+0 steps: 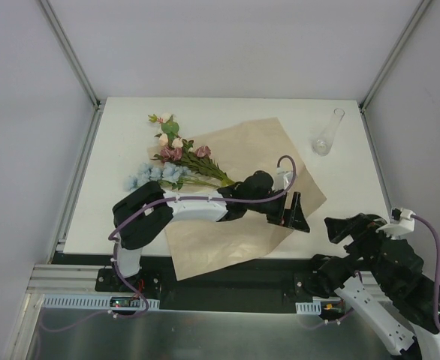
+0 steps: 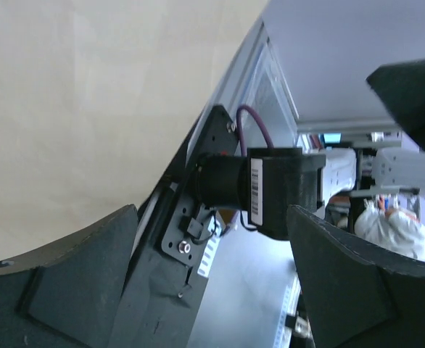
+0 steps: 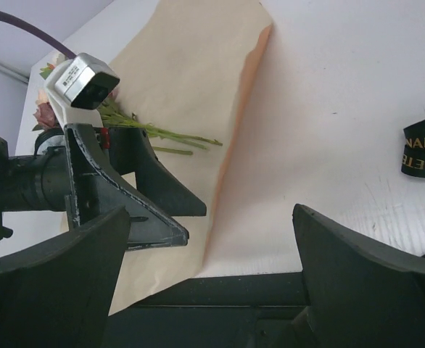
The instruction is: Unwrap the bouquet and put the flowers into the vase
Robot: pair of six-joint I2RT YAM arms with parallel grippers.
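Observation:
The bouquet is unwrapped. Its tan paper (image 1: 242,161) lies flat, and an orange edge of the paper (image 3: 250,80) shows in the right wrist view. The flowers (image 1: 176,157) lie across the sheet's far left corner, blossoms to the left; their green stems (image 3: 162,132) point towards the sheet's middle. My left gripper (image 1: 293,219) hovers open over the paper's right side, nothing between its fingers (image 2: 75,283). The clear glass vase (image 1: 327,133) is at the back right. My right gripper (image 1: 344,225) is open and holds nothing at the table's front right edge. The black ribbon (image 3: 424,145) lies on the white table.
The white table (image 1: 122,127) is walled by grey panels on the left, back and right. A black rail (image 1: 227,274) runs along its near edge. In the right wrist view the left gripper (image 3: 191,223) is close ahead, to the left.

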